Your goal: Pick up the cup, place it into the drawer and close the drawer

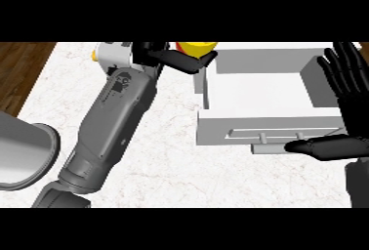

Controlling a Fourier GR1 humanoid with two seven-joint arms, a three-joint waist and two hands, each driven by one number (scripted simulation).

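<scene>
A yellow cup (197, 48) shows at the top of the head view, held up beside the far left corner of the open white drawer (216, 128). My left hand (172, 57) is curled round the cup and hides most of it; its grey forearm stretches diagonally from the lower left. My right hand (347, 88) stands open at the right edge, fingers straight up beside the drawer's right wall, thumb lying near the drawer's front handle (281, 135). The drawer's inside looks bare.
A grey round container (22, 156) sits at the left edge on the counter. The white marble counter (173, 166) runs below the drawer. Dark wooden floor (22, 68) shows beyond the counter's left edge.
</scene>
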